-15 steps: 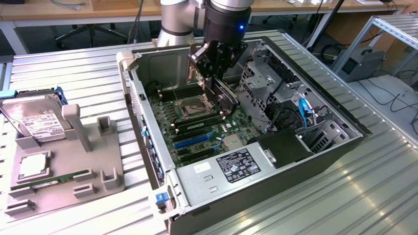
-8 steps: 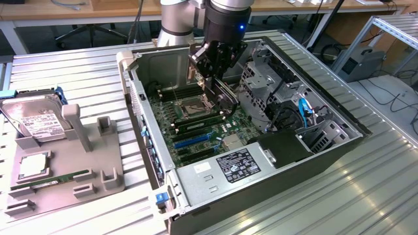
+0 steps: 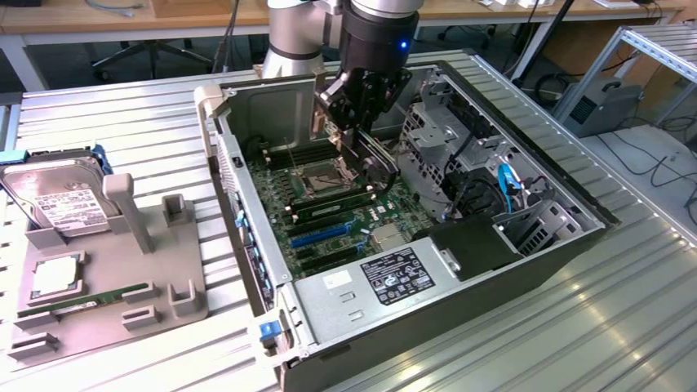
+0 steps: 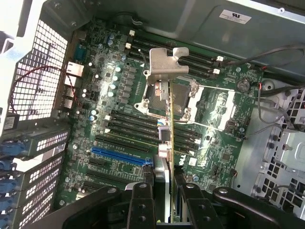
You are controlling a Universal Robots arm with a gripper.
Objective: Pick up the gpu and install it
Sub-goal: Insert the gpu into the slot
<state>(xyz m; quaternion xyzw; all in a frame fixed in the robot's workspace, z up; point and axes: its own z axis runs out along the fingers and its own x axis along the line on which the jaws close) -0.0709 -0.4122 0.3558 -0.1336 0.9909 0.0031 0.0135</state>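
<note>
An open computer case (image 3: 566, 237) lies on its side on a ribbed metal table (image 3: 120, 122), seen from the exterior view. The robot arm comes down from twelve o'clock into the case. Its black gripper (image 3: 354, 102) hangs over the upper half of the green motherboard (image 3: 326, 220).

The jaws are clamped on the gpu (image 3: 360, 143), a thin black card held on edge. The card hangs below the gripper, inside the case, above the board near the square processor socket (image 3: 326, 175). Whether it touches the board cannot be told.

From the wrist view, the two black fingers (image 4: 141, 200) of the gripper (image 4: 167, 191) pinch the gpu (image 4: 170, 119), which is seen as a narrow edge-on strip. It runs across the processor socket (image 4: 183, 102), and its silver bracket (image 4: 164, 64) is at the far end from the fingers. A blue slot (image 4: 119, 155) lies on the motherboard (image 4: 119, 95) close beside the card.

In the exterior view, a grey holder (image 3: 163, 286) sits on the table outside the case at about eight o'clock. It carries a silver hard drive (image 3: 60, 204) with a white label and a narrow green memory stick (image 3: 98, 298). A power supply (image 3: 397, 278) with a dark label fills the case at six o'clock.
</note>
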